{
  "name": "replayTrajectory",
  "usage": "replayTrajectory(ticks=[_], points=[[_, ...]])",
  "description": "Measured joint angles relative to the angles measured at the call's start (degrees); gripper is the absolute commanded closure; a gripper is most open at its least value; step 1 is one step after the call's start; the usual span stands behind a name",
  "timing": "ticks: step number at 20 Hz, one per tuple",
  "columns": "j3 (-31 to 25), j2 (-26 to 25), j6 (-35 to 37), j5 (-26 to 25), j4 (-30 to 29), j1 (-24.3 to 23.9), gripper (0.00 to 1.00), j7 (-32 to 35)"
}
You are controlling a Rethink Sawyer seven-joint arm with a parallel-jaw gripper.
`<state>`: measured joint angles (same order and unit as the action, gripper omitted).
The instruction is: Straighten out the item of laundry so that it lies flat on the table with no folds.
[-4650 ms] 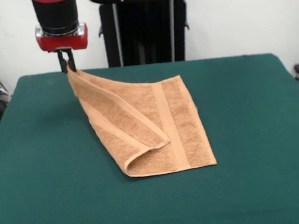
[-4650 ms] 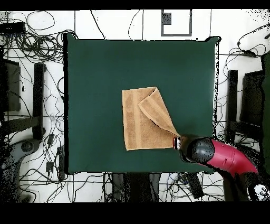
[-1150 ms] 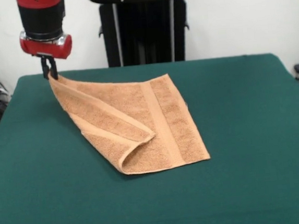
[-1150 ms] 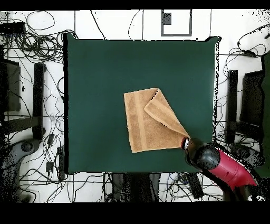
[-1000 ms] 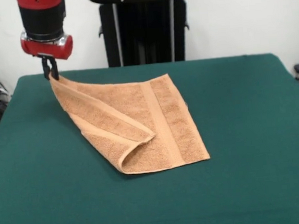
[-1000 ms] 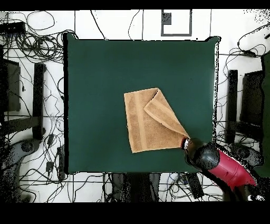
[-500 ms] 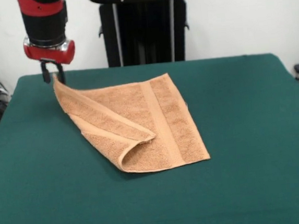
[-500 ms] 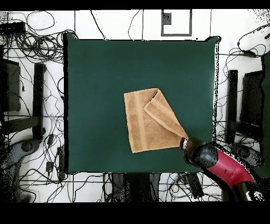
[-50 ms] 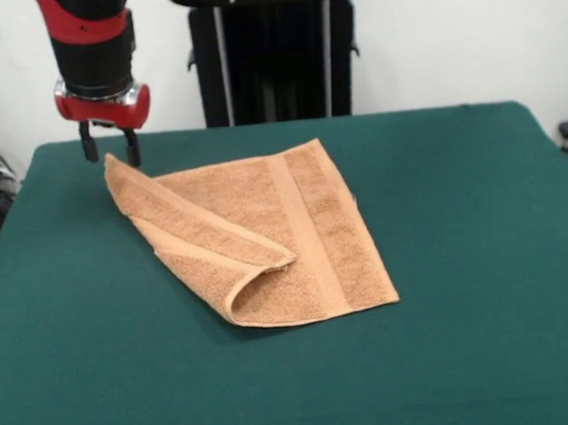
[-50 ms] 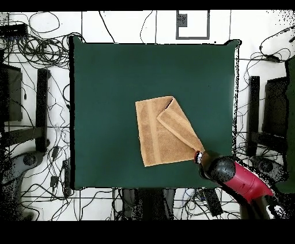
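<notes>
Front view first: my gripper [image 9: 110,148] is hanging just above the far left corner of the towel [image 9: 266,234], and the two fingers are spread apart with the corner's tip loose between them. So yeah, let go, not pinching anything. The right finger sits right at the towel's raised corner tip, and honestly I can't tell if it's brushing the cloth or just clear of it.

That corner of the towel is tilted up a bit off the table [image 9: 487,254]. From it, a long diagonal flap is doubled over the rest of the cloth, running down toward the near edge where it ends in a rounded, puffy fold. Definitely not flat. One woven band shows as a smooth stripe down the right part of the towel, and another runs along the folded flap. The right and near-right portions lie flat on the green top.

Overhead view, same story from above: the towel [image 10: 164,133] sits around the middle of the table [image 10: 103,86], a little toward my base side, with the folded triangle pointing out to the corner where my gripper [image 10: 199,157] is. My red and black arm [image 10: 239,179] comes in from the bottom right corner of the table. Plenty of bare green all around the cloth.
</notes>
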<state>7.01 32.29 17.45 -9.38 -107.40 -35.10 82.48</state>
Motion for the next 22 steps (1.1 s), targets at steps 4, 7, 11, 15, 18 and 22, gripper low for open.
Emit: replayTrajectory(ticks=[4,7,11,15,18,22], points=[[0.0,0.0,0.0,0.0,0.0,-0.1,0.0,0.0],[0.0,0.1,0.0,0.0,0.0,-0.3,0.0,0.0],[-0.1,1.0,0.0,0.0,0.0,-0.3,0.0,0.0],[-0.1,2.9,0.2,0.0,0.0,0.3,0.0,0.0],[-0.1,5.0,0.7,0.0,0.0,1.1,0.0,0.0],[-0.1,7.9,2.1,0.0,0.0,3.1,0.0,0.0]])
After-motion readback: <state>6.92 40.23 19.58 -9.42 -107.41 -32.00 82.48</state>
